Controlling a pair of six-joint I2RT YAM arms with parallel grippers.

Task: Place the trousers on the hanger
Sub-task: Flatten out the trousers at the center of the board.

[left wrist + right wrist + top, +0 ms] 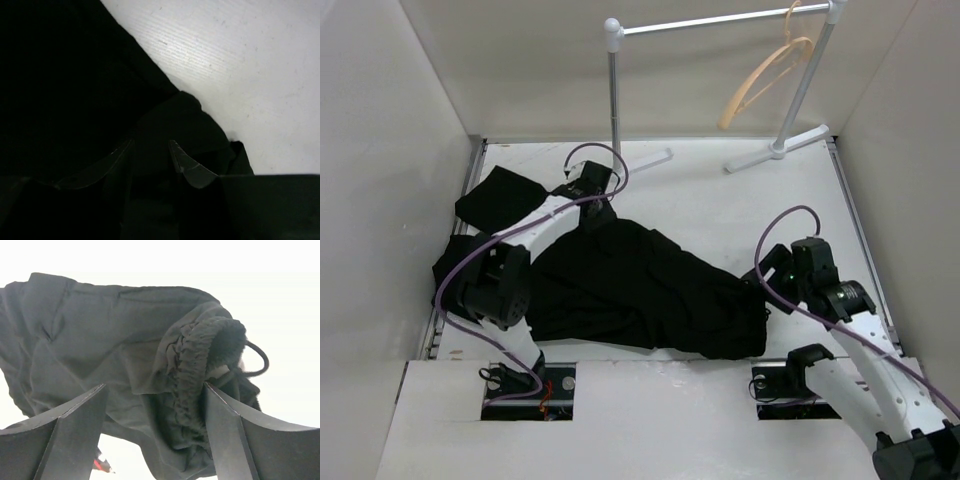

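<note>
The black trousers (640, 285) lie crumpled across the table from far left to centre right. The tan hanger (765, 75) hangs on the white rack at the back right, far from both grippers. My left gripper (598, 215) is just above the trousers' upper edge. In the left wrist view it (151, 147) is closed to a narrow gap with the dark fabric (65, 75) lying below it. My right gripper (760, 285) is at the trousers' right end. In the right wrist view it (152, 387) is open and straddles the gathered elastic waistband (195, 365).
The white tubular rack (720, 20) stands at the back, with feet (780, 150) on the table. White walls close in the left, right and back. A drawstring loop (260, 360) sticks out by the waistband. Bare table (240, 60) lies beside the left gripper.
</note>
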